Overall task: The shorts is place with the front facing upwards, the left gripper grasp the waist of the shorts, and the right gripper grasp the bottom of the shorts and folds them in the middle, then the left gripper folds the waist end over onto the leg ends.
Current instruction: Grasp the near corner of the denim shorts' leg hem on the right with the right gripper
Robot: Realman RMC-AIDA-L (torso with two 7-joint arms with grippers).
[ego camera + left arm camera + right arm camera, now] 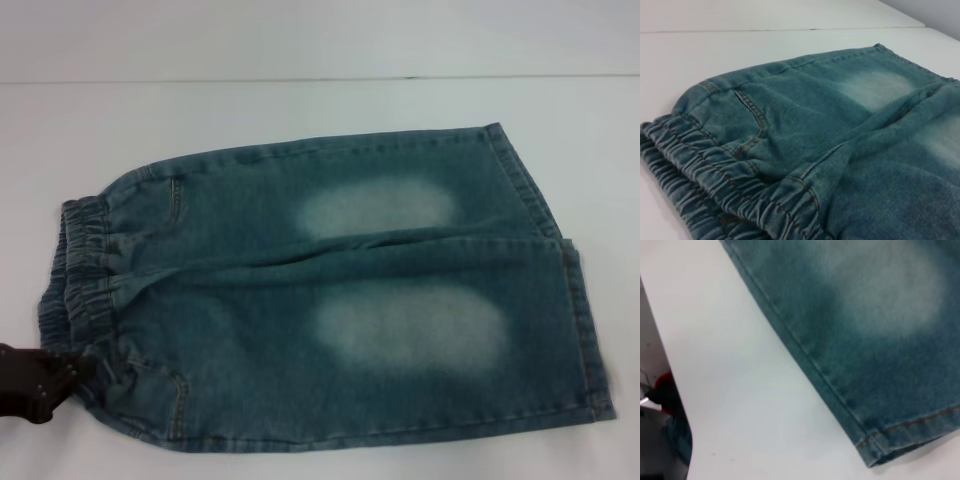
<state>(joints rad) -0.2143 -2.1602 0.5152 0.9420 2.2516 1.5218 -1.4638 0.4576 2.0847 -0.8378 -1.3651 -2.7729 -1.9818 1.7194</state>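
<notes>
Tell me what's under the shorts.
The shorts lie flat on the white table, front with its two faded patches up. Whatever lies beneath the denim is hidden. The left gripper is at the waist corner; the right gripper is out of view.

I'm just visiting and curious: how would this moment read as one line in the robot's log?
shorts: flat on table, faded patches up | left gripper: at waist, near corner | right gripper: out of view | fold: not started

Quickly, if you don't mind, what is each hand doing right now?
Left hand: at the near corner of the ruffled elastic waist of the blue-green denim shorts; grip cannot be told.
Right hand: not in view.
</notes>
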